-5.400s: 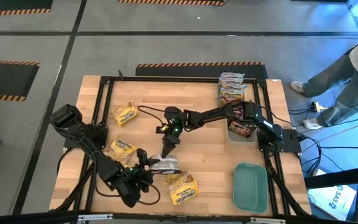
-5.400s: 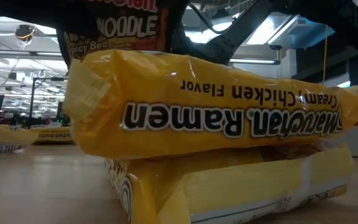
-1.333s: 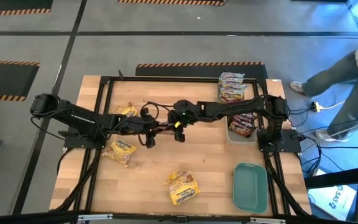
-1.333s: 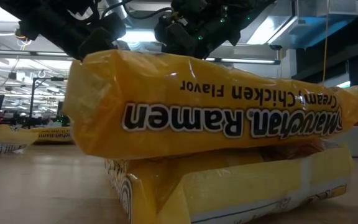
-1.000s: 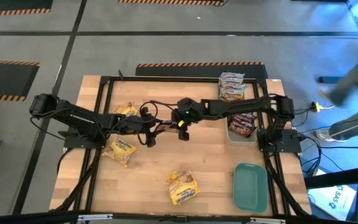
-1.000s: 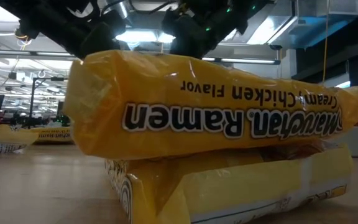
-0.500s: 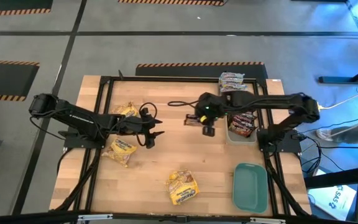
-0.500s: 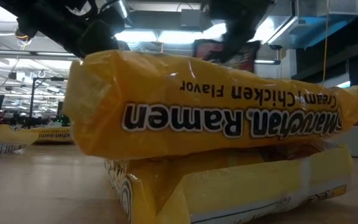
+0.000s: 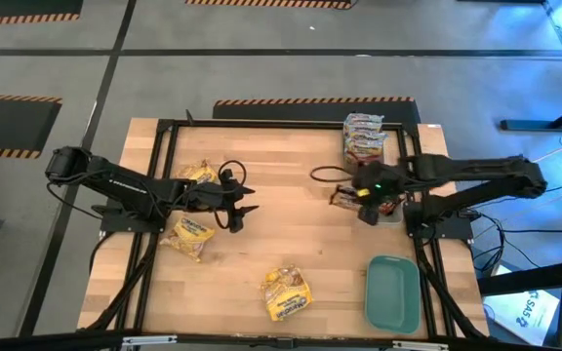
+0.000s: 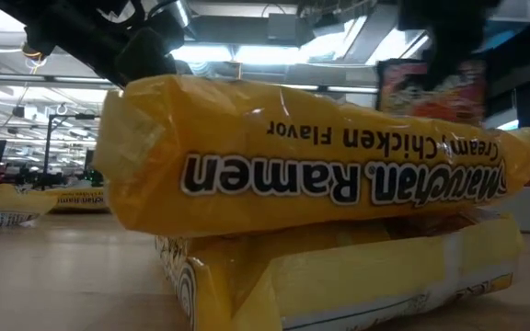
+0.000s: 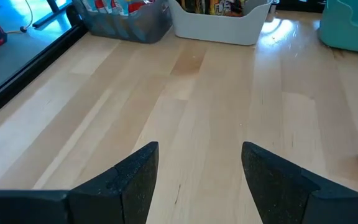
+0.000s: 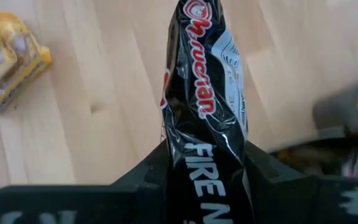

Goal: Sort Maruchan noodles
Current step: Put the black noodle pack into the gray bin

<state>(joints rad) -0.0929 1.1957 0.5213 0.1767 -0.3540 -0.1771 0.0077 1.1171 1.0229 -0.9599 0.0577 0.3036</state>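
My right gripper (image 9: 357, 207) is shut on a dark Maruchan noodles packet (image 12: 204, 81), held just left of the white tray (image 9: 364, 216) that has dark packets in it. In the low view this packet (image 10: 429, 90) shows upright above the table. My left gripper (image 9: 245, 210) stands open and empty over bare wood at the table's centre left (image 11: 199, 155). Three yellow packets (image 9: 195, 175) (image 9: 188, 237) (image 9: 286, 292) lie flat on the table. Silvery-pink packets (image 9: 363, 136) sit in a tray at the far right. My right gripper pinches the dark packet between its two fingers (image 12: 151, 174), near one end (image 12: 207, 158). The fingers slant steeply down from above. The packet runs on past the fingertips, crumpled, and is lifted clear of the table.
A teal bin stands at the near right. A black frame (image 9: 164, 132) runs round the table. In the low view two stacked yellow packets (image 10: 311, 175) fill the foreground. Bare wood lies between the two grippers.
My right gripper has carried the dark packet from the table's centre toward the right edge, as far as the white tray, rising a little and rolling as it went. The packet stays clear of the table.
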